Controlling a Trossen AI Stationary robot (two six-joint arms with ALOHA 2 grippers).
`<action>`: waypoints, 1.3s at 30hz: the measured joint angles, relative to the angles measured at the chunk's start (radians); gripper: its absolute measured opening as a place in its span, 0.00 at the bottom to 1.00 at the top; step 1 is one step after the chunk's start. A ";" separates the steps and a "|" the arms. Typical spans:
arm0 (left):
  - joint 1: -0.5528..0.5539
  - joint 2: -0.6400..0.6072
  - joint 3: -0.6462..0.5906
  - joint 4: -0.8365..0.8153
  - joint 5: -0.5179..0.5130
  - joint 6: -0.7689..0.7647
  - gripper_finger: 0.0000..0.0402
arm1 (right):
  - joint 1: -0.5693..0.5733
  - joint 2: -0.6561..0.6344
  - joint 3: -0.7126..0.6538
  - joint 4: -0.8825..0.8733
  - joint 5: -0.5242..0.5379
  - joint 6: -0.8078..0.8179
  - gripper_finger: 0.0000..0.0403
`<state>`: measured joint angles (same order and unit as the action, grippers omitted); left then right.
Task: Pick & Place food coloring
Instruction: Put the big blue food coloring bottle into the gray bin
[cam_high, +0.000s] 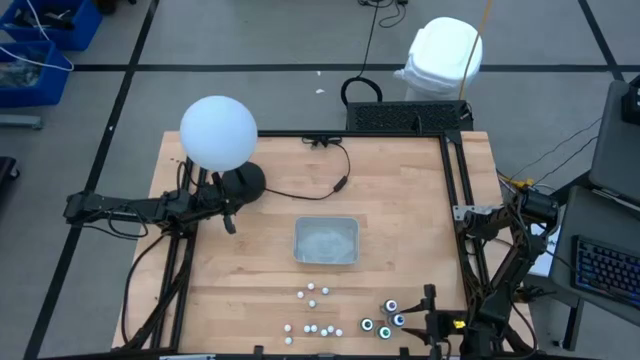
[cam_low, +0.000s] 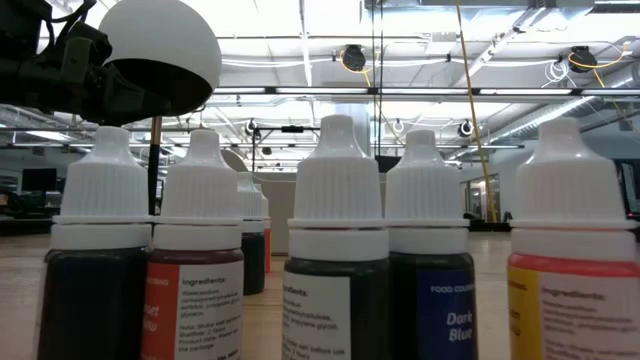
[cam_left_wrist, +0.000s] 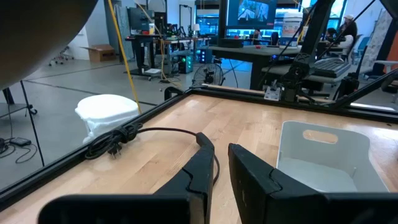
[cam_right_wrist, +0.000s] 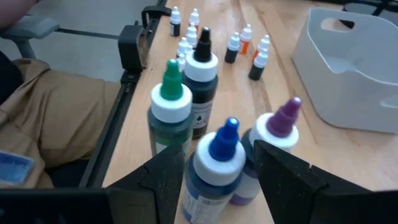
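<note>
Bottles of food coloring stand upright on the wooden table, long axes vertical, caps pointing up, grouped near the table's front edge, in front of the clear tray. Beside them, toward my right arm, stand the larger bottles, also upright, with green, black, blue and purple nozzle tips pointing up. My right pincer sits at that group, fingers spread, with the blue-tipped bottle between them; I cannot tell whether the fingers touch it. My left pincer waits over the table's left part, near the white round lamp, fingers nearly closed with a narrow gap, gripping nothing. A black cable lies across the wood behind the tray. Beyond the table: grey floor, a white bag, desks and screens.
</note>
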<state>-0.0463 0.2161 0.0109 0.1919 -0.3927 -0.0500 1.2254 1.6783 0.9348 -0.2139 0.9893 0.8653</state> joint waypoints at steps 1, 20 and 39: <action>0.000 0.000 0.000 0.000 0.000 -0.001 0.14 | 0.000 0.000 0.000 -0.011 0.000 0.015 0.45; 0.000 0.000 0.000 0.000 0.000 -0.004 0.14 | -0.019 0.005 0.000 0.022 -0.034 0.017 0.45; 0.000 0.000 0.000 -0.001 0.001 -0.003 0.14 | -0.048 0.005 0.000 0.022 -0.104 0.017 0.45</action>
<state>-0.0463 0.2161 0.0109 0.1913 -0.3920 -0.0532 1.1774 1.6836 0.9348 -0.1917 0.8848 0.8825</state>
